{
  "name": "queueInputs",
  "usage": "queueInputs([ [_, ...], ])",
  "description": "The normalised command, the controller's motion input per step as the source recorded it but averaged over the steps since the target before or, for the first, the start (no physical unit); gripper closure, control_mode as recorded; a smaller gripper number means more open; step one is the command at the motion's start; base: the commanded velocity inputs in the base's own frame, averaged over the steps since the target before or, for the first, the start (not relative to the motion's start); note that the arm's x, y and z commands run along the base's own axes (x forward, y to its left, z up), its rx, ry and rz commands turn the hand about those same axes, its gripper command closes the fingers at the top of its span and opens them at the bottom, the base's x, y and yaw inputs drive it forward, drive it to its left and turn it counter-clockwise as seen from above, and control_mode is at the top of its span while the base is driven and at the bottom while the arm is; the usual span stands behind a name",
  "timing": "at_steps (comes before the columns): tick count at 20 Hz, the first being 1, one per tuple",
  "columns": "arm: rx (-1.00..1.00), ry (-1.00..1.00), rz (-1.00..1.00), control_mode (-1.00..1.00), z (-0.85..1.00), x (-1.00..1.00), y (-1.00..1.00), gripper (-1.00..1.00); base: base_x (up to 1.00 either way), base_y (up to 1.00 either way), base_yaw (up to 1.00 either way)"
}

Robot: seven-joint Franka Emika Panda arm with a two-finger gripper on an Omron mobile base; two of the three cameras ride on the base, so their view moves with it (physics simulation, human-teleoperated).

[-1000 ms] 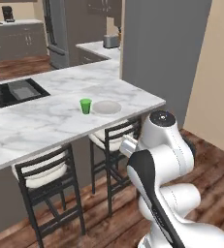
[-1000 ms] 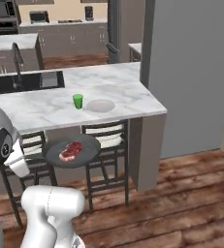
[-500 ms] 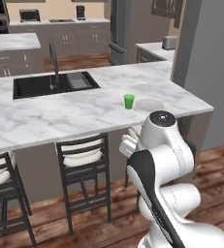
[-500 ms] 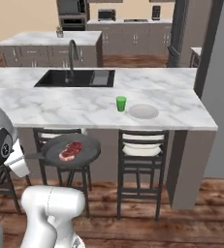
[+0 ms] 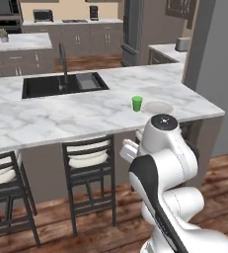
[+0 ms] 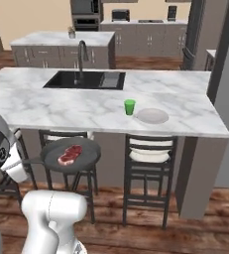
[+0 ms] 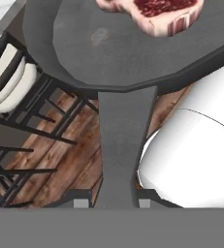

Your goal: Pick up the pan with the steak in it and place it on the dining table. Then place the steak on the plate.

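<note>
A: The pan (image 6: 71,154) — where does it sit relative to the dining table (image 6: 195,111)?

B: It hangs in the air below the tabletop's level, on the near side in front of the chairs (image 6: 148,171), with the steak (image 6: 70,154) lying in it. The gripper (image 7: 114,196) is clamped narrow on the end of the handle (image 7: 120,145).

A: And the handle's long axis?

B: It runs straight back from the pan to the hand. The plate (image 6: 152,116) lies up and to the right of the pan, on the table just beside the green cup (image 6: 130,106).

A: So the carry goes up and forward?

B: I'd judge so: lift above the edge, then set down near the plate.

A: Any writing?

B: None that I can read.
</note>
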Motion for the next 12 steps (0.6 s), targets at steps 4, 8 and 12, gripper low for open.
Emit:
queueInputs([
  [4,0.00,0.00,0.00,1.00,0.00,0.00,0.00,1.00,0.27,-0.74,0.12],
  [8,0.00,0.00,0.00,1.00,0.00,0.00,0.00,1.00,0.23,-0.81,0.10],
  [12,0.00,0.00,0.00,1.00,0.00,0.00,0.00,1.00,0.15,-0.91,0.06],
])
